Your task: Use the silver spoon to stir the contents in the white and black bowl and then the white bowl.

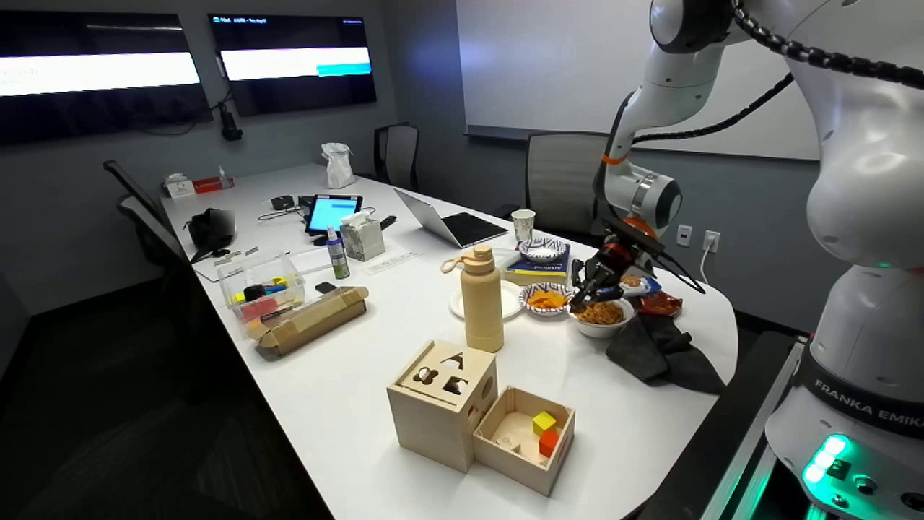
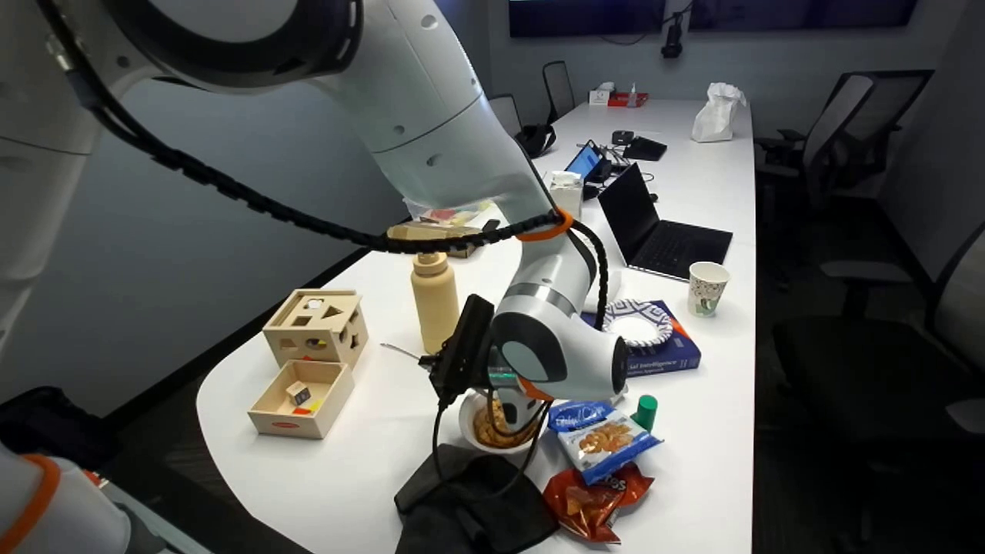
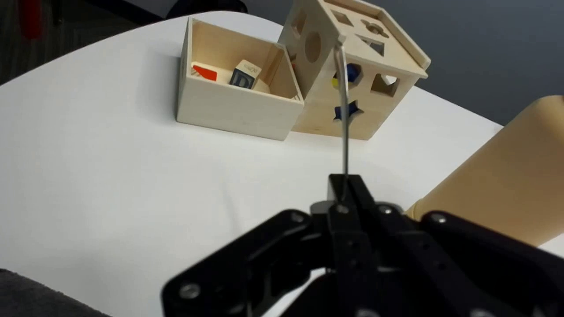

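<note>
The gripper (image 3: 346, 185) had its jaws clamped on the spoon (image 3: 345, 114), slim, silvery and slightly curved, jutting out beyond them. Near the jaws stood the white bowl (image 1: 598, 333), its contents (image 1: 602, 313) orange-brown.

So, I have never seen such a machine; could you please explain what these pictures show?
The machine is a white, jointed robot arm. Two pictures come from cameras standing outside it; the wrist view looks along its black end effector, which grips a thin silver metal spoon. On the white table, in an exterior view, stand a round, plain white bowl and a round black-and-white patterned bowl, both with orange contents, a tall tan bottle and a pale wooden cube-shaped box.
</note>
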Controlling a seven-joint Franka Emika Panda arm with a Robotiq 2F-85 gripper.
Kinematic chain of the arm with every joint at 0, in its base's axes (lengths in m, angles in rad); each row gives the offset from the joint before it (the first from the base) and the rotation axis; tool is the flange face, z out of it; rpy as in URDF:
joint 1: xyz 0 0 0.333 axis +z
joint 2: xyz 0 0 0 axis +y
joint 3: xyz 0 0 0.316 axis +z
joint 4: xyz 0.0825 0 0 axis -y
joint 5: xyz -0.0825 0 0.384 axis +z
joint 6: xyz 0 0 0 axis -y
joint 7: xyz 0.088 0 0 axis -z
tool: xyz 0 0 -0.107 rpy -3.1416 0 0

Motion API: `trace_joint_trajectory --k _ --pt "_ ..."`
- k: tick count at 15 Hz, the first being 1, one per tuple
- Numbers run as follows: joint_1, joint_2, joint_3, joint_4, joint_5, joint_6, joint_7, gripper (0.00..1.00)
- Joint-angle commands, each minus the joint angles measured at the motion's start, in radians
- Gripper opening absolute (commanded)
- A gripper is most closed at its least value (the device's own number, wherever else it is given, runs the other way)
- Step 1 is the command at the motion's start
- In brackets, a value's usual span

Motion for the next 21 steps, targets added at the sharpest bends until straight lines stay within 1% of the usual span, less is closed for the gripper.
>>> trace_joint_trajectory --k 1,7,9,12,16,18,21 --pt "-0.024 0.025 -0.020 0.014 0.011 -0.070 -0.026 0.01" --pt "-0.012 0.049 -0.057 0.013 0.009 -0.028 0.013 0.01" --pt "-0.004 0.041 -0.066 0.006 0.016 0.002 0.022 0.01" --pt "0.018 0.015 -0.072 -0.008 0.024 0.076 0.033 0.01" --pt "0.029 -0.008 -0.059 -0.010 0.038 0.171 0.025 0.01" --pt "0.025 -0.005 -0.045 0.000 0.052 0.181 0.014 0.01" --pt "0.008 0.016 -0.026 0.028 0.074 0.148 0.003 0.01"
